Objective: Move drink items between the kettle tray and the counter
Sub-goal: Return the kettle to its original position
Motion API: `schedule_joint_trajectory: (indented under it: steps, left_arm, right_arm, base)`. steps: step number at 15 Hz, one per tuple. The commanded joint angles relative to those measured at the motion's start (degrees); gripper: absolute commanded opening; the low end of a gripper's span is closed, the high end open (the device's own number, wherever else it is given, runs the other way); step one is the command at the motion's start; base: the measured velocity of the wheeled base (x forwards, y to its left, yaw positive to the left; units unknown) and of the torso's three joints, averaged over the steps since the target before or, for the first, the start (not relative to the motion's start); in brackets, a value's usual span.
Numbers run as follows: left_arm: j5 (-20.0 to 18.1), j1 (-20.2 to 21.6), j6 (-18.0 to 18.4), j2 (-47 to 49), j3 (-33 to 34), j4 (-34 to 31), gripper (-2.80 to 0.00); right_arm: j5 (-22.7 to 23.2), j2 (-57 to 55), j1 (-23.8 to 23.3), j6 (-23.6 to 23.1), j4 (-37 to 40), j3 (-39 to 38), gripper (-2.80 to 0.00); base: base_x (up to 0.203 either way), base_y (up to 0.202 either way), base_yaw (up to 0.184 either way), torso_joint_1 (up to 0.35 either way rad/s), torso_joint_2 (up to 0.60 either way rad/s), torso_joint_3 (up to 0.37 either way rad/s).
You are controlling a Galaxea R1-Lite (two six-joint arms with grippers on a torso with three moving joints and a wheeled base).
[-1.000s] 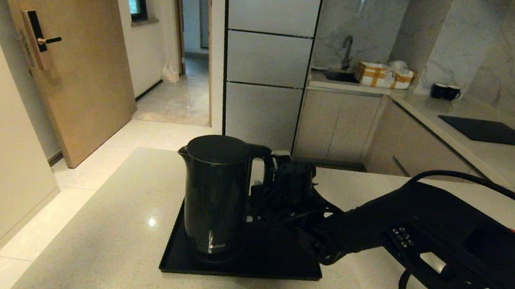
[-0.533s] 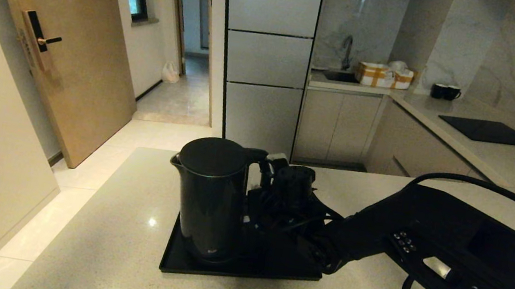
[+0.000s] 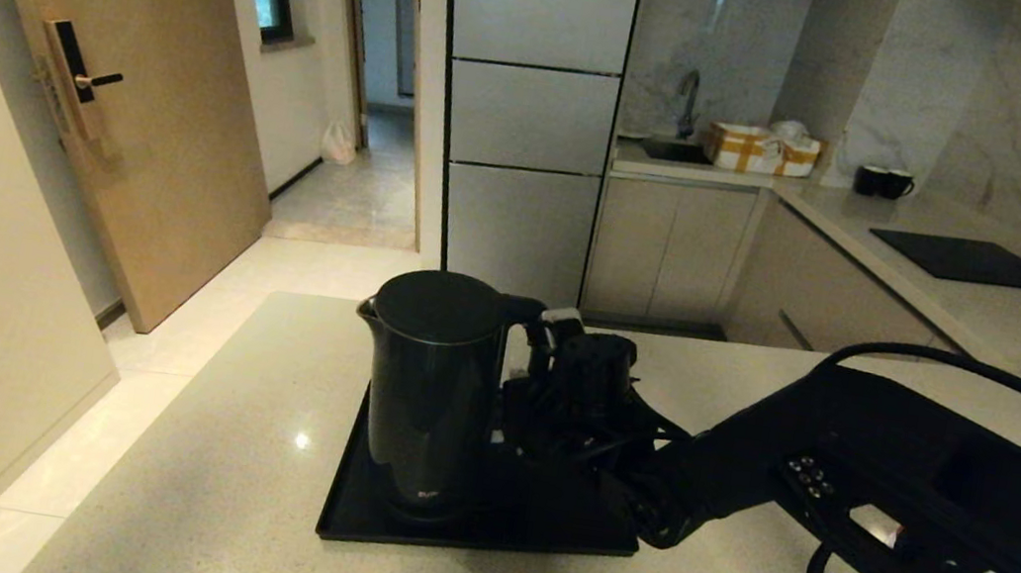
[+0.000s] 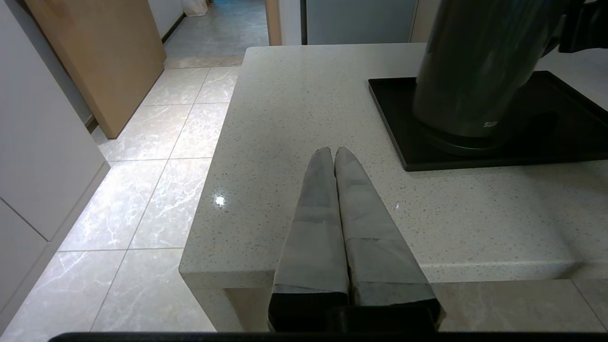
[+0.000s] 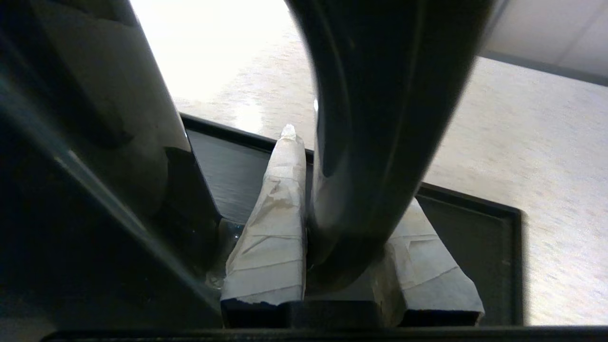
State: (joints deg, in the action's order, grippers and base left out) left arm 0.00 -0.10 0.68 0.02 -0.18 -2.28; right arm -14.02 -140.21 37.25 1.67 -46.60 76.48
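Right gripper [image 5: 327,228] pinches kettle [image 3: 432,385] handle; kettle on tray [image 3: 535,535] base, tilted. Left gripper [image 4: 331,159] pressed together, parked over surface [image 3: 248,450] edge. Next: likely settle kettle on its base, let go.

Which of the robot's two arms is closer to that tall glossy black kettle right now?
Right. The right end effector is clamped around the tall glossy black kettle at its loop handle. The left end effector, shut, hovers over the beige speckled counter, apart from the kettle.

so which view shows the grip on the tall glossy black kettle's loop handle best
The right wrist view: the right gripper has its fingers either side of the handle. The head view hides that contact behind the gripper; the left wrist view shows only the kettle body.
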Motion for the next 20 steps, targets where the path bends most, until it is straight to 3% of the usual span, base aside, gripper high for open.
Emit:
schedule_joint_trajectory:
  steps: [1,20]
  left_arm:
    - [0.0,0.01,0.02,-0.02,0.01,-0.01,-2.8]
    - [0.0,0.01,0.02,-0.02,0.01,-0.01,-2.8]
  right_arm:
    - [-0.13,1.75,-0.67,0.09,-0.26,-0.48,-2.8]
    - [-0.73,-1.56,1.33,1.31,-0.08,-2.38,-2.8]
  base:
    - [0.0,0.0,0.0,0.0,0.0,0.0]
    - [0.0,0.0,0.0,0.0,0.0,0.0]
